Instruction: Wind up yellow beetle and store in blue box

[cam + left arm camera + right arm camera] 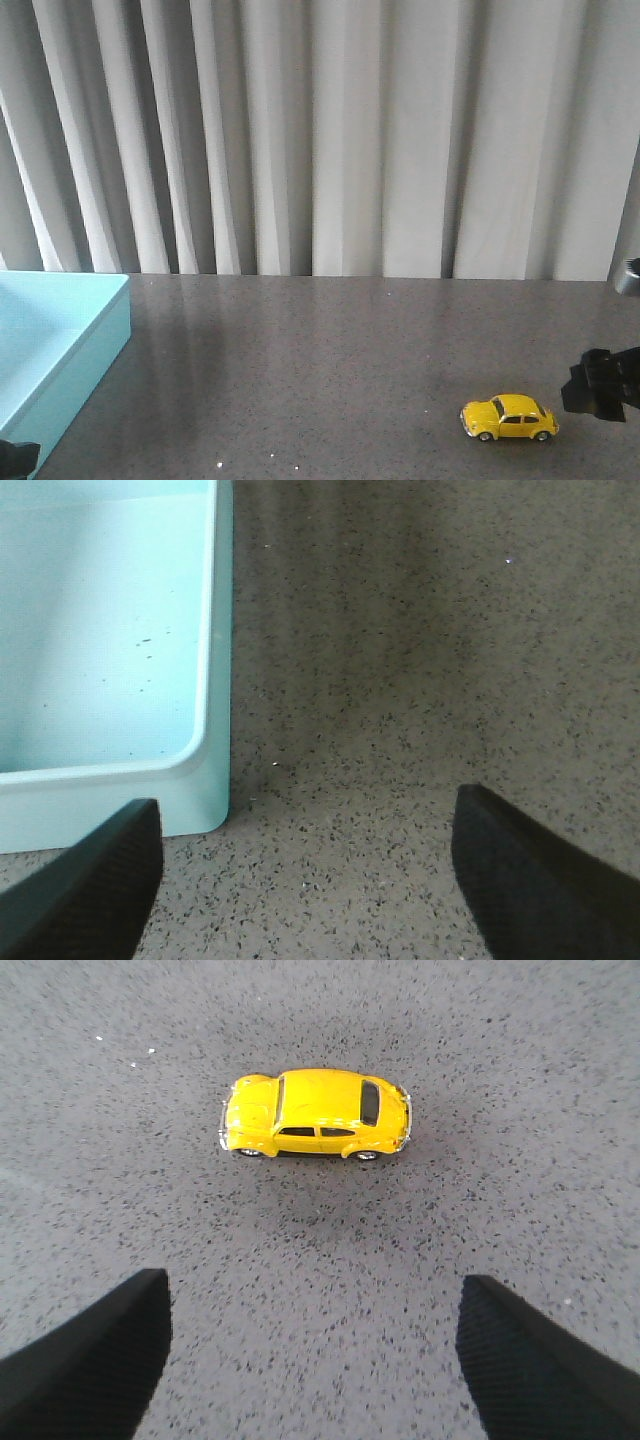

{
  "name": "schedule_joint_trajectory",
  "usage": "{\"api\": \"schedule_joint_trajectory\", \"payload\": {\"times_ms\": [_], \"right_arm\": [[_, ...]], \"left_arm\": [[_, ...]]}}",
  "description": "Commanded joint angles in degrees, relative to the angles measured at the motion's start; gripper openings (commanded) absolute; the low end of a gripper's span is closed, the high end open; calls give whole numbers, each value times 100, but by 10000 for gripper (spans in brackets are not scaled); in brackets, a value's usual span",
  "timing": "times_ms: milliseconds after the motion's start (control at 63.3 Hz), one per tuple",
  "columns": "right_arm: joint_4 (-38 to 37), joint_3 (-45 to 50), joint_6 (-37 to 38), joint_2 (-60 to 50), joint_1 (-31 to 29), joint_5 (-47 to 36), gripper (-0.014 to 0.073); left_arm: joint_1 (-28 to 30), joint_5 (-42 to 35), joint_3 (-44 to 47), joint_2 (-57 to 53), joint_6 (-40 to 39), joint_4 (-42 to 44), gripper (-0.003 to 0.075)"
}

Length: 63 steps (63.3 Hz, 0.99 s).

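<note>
1. Black fingers (90,1360) of the right pincer (315,1360) fill the near corners of the right wrist view, spread wide w/ nothing between them but bare desk.
2. Yellow beetle (315,1113) sits on all four wheels just ahead of that open gap, not touching either finger, body lying crosswise to the fingers.
3. Front view: same car (509,418) stands on the desk (330,360), side-on; right pincer (605,385) shows as a dark block near it, at the edge of the picture, apart from it.
4. Left pincer (310,880) also wide: two dark fingers (535,880) far apart, holding nothing, only speckled desk (400,680) in the gap.
5. Blue box (215,680) lies just ahead of the left pincer, off toward one finger; its rounded corner and low wall are closest. Whether that finger touches the wall can't be told.
6. Box interior is pale turquoise w/ a few tiny dark specks on the floor.
7. Front view: box (70,360) at the desk's left edge, well apart from the beetle, which is over on the right side.
8. Small dark bit of the left arm shows at the front view's lower left corner, beside the box wall.
9. Grey pleated curtain (320,130) hangs behind the desk.
</note>
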Motion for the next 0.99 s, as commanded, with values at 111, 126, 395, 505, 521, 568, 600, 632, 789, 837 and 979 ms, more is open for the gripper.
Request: {"api": "schedule_joint_trajectory", "payload": {"times_ms": [111,126,395,505,521,568,600,632,789,837,979], "right_arm": [[-198,-938,-22,812,249,-102,565],[-249,-999,13,875,296,-96,565],[-652,-2294,876,2092,560,459,565],[-698,-2854,956,2641,560,987,565],[-706,-2908,957,2701,560,1038,565],[-711,-3081,957,2894,536,1180,565],[-704,-3172,966,3018,530,1241,565],[-704,-3272,970,3106,530,1300,565],[-704,-3528,970,3465,530,1454,565],[-704,-3528,970,3527,530,1416,565],[-712,-3522,964,3700,530,1323,565]], "left_arm": [[-650,-337,-202,-59,342,-55,580],[-689,-342,-202,-59,342,-55,580],[-908,-335,-202,-59,337,-60,580],[-908,-335,-202,-59,337,-60,580],[-908,-335,-202,-59,337,-60,580],[-908,-335,-202,-59,337,-60,580],[-908,-335,-202,-59,337,-60,580],[-908,-335,-202,-59,337,-60,580],[-908,-335,-202,-59,337,-60,580],[-908,-335,-202,-59,337,-60,580],[-908,-341,-202,-59,337,-60,580]]}}
